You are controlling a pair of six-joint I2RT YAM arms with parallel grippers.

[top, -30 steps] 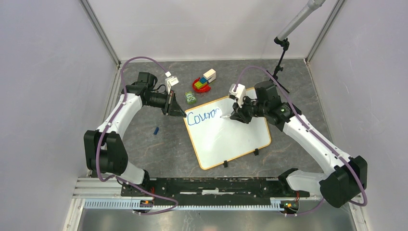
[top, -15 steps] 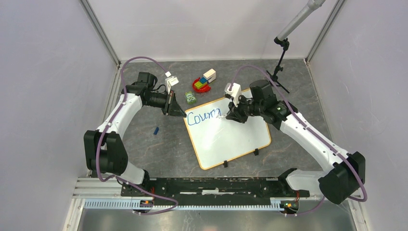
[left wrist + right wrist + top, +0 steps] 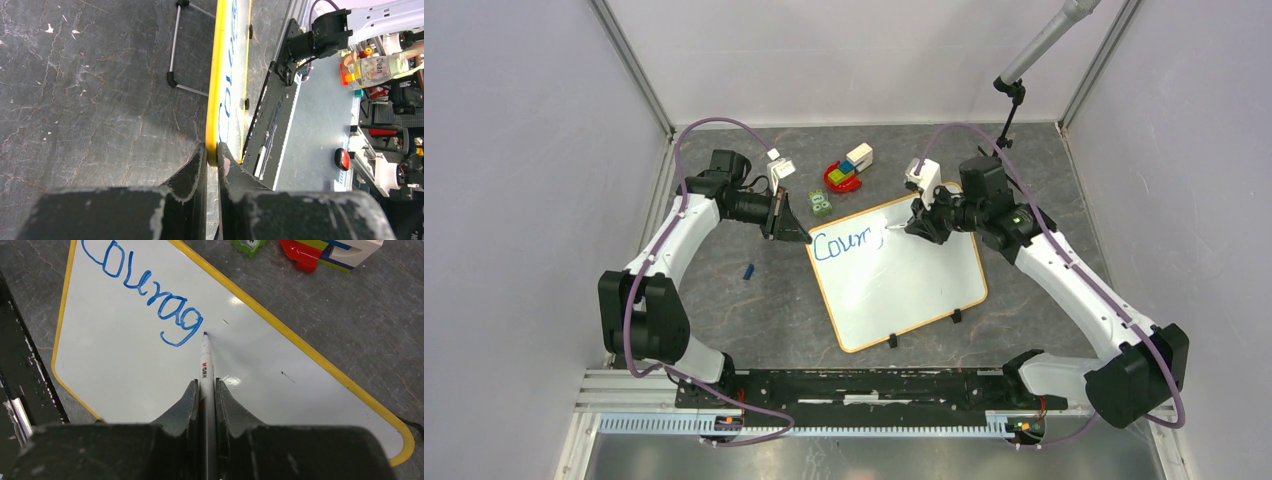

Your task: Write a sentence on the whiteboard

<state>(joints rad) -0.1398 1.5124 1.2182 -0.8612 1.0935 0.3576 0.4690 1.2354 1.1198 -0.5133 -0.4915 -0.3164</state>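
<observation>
The whiteboard (image 3: 909, 290) is propped at a slant on a metal frame, white with a yellow rim. My left gripper (image 3: 802, 238) is shut on its rim (image 3: 214, 100) at the left corner, a finger on each face. The sentence (image 3: 145, 295) in blue reads "Courag" along the board's far edge, and shows in the top view as the blue writing (image 3: 844, 243). My right gripper (image 3: 205, 382) is shut on a white marker (image 3: 206, 365). The marker's tip sits at the board just right of the "g". In the top view the right gripper (image 3: 911, 228) hovers over the board's far side.
Coloured toy blocks (image 3: 848, 168) and a small green toy (image 3: 820, 204) lie just beyond the board. A small blue piece (image 3: 748, 270) lies on the table to its left. A black stand (image 3: 1009, 120) rises at the back right. Two black clips (image 3: 892, 341) sit on the near edge.
The right gripper has moved the marker only a little, and the letter "g" has been completed. The left gripper and the board have stayed still.
</observation>
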